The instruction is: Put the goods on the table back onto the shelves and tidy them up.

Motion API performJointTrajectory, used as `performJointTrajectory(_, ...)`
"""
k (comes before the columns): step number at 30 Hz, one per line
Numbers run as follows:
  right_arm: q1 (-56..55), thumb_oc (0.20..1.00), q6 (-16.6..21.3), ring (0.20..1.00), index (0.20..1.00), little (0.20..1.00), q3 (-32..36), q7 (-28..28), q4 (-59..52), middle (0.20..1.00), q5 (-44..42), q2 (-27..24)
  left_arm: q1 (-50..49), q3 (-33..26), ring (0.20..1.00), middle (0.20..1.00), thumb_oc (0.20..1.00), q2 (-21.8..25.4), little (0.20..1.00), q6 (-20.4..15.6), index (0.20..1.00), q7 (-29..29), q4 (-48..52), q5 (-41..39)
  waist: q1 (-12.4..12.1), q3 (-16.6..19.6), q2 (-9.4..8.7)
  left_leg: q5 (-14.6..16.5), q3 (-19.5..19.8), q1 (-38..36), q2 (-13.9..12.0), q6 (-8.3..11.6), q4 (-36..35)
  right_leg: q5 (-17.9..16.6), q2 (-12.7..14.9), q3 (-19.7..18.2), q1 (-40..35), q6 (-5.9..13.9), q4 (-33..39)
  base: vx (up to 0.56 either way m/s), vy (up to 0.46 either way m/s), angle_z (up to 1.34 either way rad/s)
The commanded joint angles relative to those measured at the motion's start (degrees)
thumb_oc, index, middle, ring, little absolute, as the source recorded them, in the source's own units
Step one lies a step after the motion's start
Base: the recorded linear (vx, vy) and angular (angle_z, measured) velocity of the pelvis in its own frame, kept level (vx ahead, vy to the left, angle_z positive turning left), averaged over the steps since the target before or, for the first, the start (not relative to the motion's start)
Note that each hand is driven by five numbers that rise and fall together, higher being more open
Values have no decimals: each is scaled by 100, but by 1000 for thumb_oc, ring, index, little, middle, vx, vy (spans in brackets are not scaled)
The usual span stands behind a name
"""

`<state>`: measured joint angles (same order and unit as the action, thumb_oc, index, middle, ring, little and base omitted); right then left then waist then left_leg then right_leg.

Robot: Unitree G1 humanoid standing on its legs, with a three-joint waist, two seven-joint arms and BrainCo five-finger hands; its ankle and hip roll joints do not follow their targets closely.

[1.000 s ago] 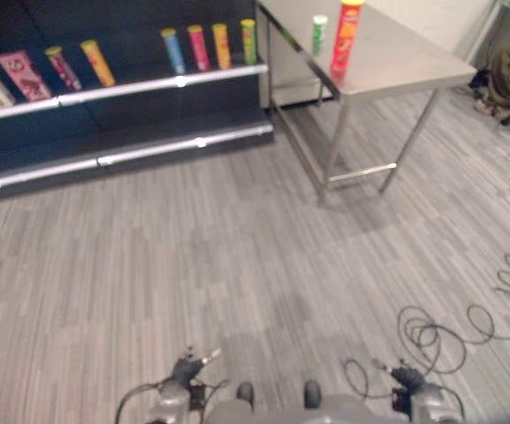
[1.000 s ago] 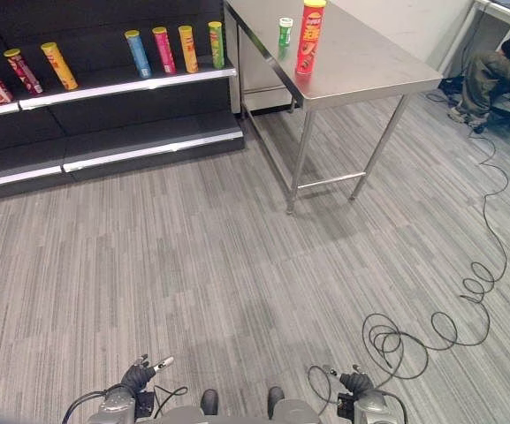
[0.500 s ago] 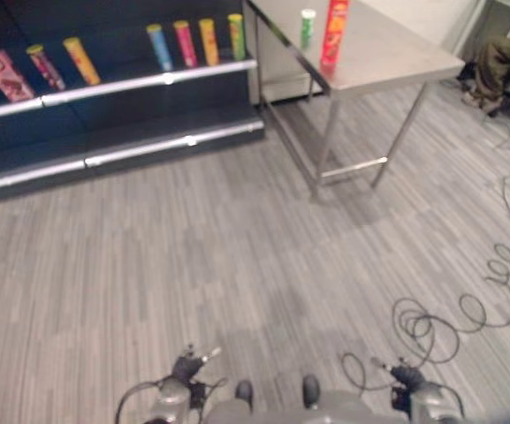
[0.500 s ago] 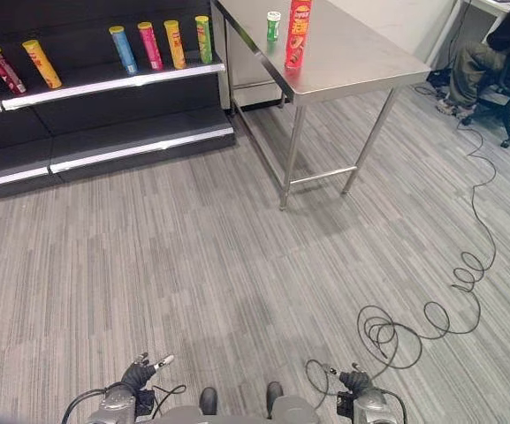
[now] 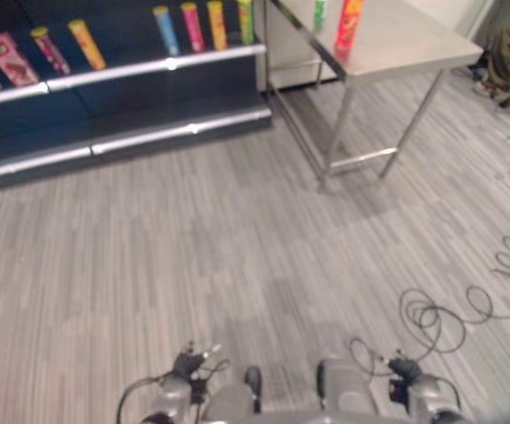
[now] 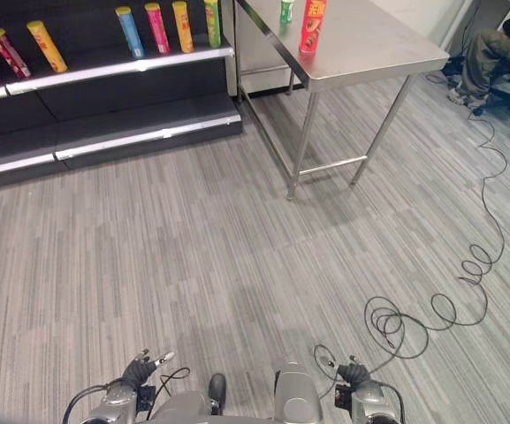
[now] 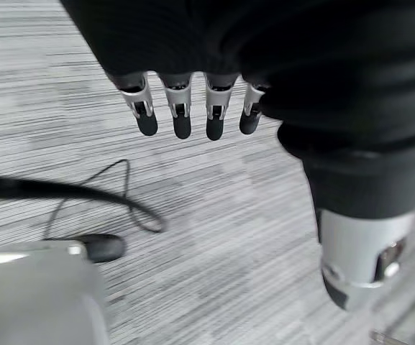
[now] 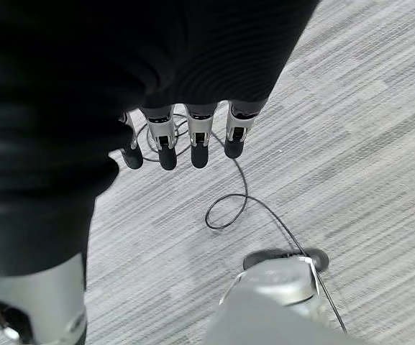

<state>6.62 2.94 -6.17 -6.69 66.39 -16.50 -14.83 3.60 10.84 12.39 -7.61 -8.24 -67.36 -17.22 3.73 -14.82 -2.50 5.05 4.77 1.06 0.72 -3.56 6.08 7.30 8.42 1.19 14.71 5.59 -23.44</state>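
While both arms hang low over the grey striped floor (image 6: 193,256), the goods sit far from them on the steel table (image 6: 369,49): a tall red canister (image 6: 312,25) stands upright near the table's front edge, and a small green canister (image 6: 286,11) stands just beyond it, the two close but apart. Left of the table, the dark shelves (image 6: 104,97) carry a row of upright canisters on the upper board: blue (image 6: 130,33), pink (image 6: 157,26), orange (image 6: 182,26) and green (image 6: 212,22) nearest the table, then a yellow one (image 6: 47,46) and a dark red one (image 6: 8,51) farther from it. The left hand (image 7: 182,115) holds nothing, its fingers straight and side by side above the floor. The right hand (image 8: 182,144) is likewise empty, fingers extended in a row. A seated person's legs (image 6: 484,57) show beyond the table's far end.
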Motion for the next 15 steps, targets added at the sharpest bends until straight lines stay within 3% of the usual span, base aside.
performJointTrajectory(1, 41, 1000, 127, 1000, 1000, 1000, -35, -75, -262, 1000, -248, -139, 124, -214, 1000, 1000, 1000, 157, 1000, -170, 1000, -22, 447, -127, 118, -123, -125, 1233, 442, -686, 130, 326, 445, -475, -289, 329, 227, 393, 1036, 221, -72, 3)
performJointTrajectory(2, 39, 1000, 127, 1000, 1000, 1000, -36, -76, -263, 1000, -248, -141, 122, -214, 1000, 1000, 1000, 155, 1000, -170, 1000, -22, 448, -127, 122, -130, -106, 1247, 449, -702, 107, 331, 444, -474, -307, 345, 203, 388, 1049, 365, -117, 10)
performJointTrajectory(4, 0, 1000, 153, 1000, 1000, 1000, -116, -92, -297, 1000, -188, -142, 170, -230, 1000, 1000, 1000, 136, 1000, -180, 1000, -31, 381, -168, 176, -135, -205, 1283, 605, -1012, 90, 462, 425, -664, -515, 868, 426, 438, 1692, 477, -150, 27)
performJointTrajectory(7, -107, 1000, 139, 1000, 1000, 1000, -118, -87, -306, 1000, -134, -168, 161, -218, 1000, 1000, 1000, 145, 1000, -174, 1000, -2, 342, -134, 201, -101, -232, 1261, 717, -1310, -16, 586, 393, -776, -536, 1441, 465, 355, 1776, 468, -154, 44)
performJointTrajectory(9, -209, 1000, 171, 1000, 1000, 1000, -95, -75, -256, 1000, -177, -159, 158, -179, 1000, 1000, 1000, 144, 1000, -197, 1000, 0, 309, -102, 254, -8, -157, 1131, 789, -1581, -234, 733, 439, -722, -687, 1475, 283, 117, 1788, 574, -229, 26)
performJointTrajectory(11, -221, 1000, 147, 1000, 1000, 1000, -80, -64, -164, 1000, -181, -186, 152, -147, 1000, 1000, 1000, 139, 1000, -162, 1000, 24, 323, -51, 279, 88, -51, 652, 792, -1445, -420, 948, 764, -613, -769, 1353, 70, -2, 1856, 466, -168, 57)
performJointTrajectory(13, -249, 1000, 190, 1000, 1000, 1000, -78, -56, -137, 1000, -254, -198, 132, -138, 1000, 1000, 1000, 134, 1000, -159, 1000, 29, 313, -78, 319, 133, 17, -250, 826, -1155, -459, 1229, 1592, -508, -773, 1295, -150, -157, 1846, 414, -146, 20)
performJointTrajectory(14, -254, 1000, 195, 1000, 1000, 1000, -58, -42, -158, 1000, -305, -212, 93, -116, 1000, 1000, 1000, 142, 1000, -148, 1000, 42, 390, -70, 308, 124, 12, -528, 658, -903, -482, 1256, 2027, -403, -785, 1228, -332, -248, 1878, 268, -90, -1)
performJointTrajectory(15, -254, 1000, 195, 1000, 1000, 1000, -58, -42, -158, 1000, -305, -211, 92, -116, 1000, 1000, 1000, 143, 1000, -148, 1000, 42, 390, -70, 311, 128, 9, -531, 661, -899, -478, 1256, 2026, -403, -781, 1229, -328, -248, 1878, 254, -110, -3)
